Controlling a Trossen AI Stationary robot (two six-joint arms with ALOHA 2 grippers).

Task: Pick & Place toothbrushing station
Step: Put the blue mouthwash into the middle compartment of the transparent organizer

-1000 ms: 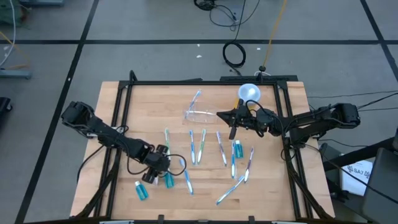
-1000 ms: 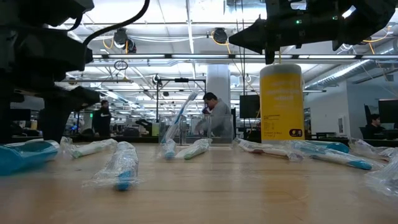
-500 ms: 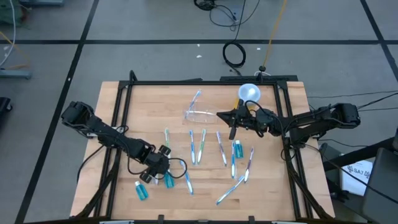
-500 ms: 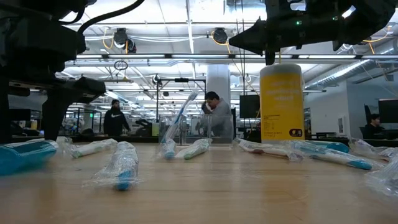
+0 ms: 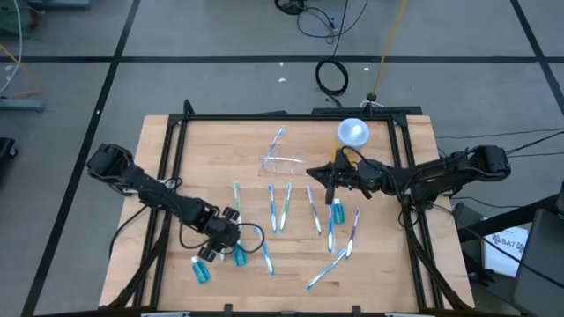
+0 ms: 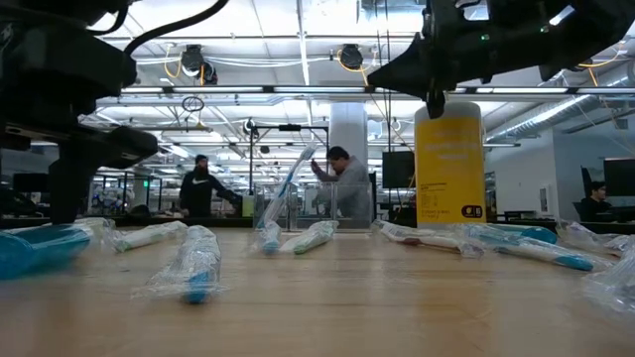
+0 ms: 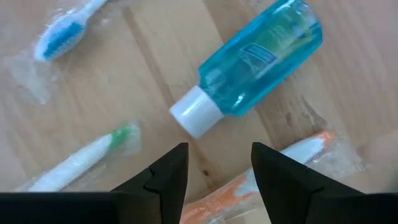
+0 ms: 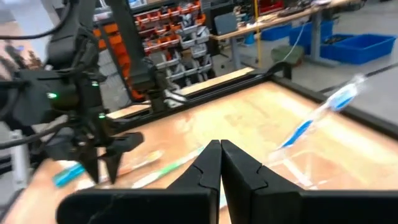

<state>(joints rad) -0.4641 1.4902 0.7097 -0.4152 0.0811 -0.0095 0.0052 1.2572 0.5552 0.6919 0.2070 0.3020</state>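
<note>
Clear plastic toothbrushing station (image 5: 282,162) sits ungrasped at upper centre; your right gripper (image 5: 331,174) hovers clenched beside it, left gripper (image 5: 220,239) released.

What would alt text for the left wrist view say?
The left pincer, open, hovers above a blue bottle with a white cap lying on the wooden table. Wrapped toothbrushes lie around it: one blue, one green-tipped.

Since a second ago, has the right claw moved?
Yes. In the high view the right claw has shifted away from the yellow jar's white lid, toward the table's near edge.
</note>
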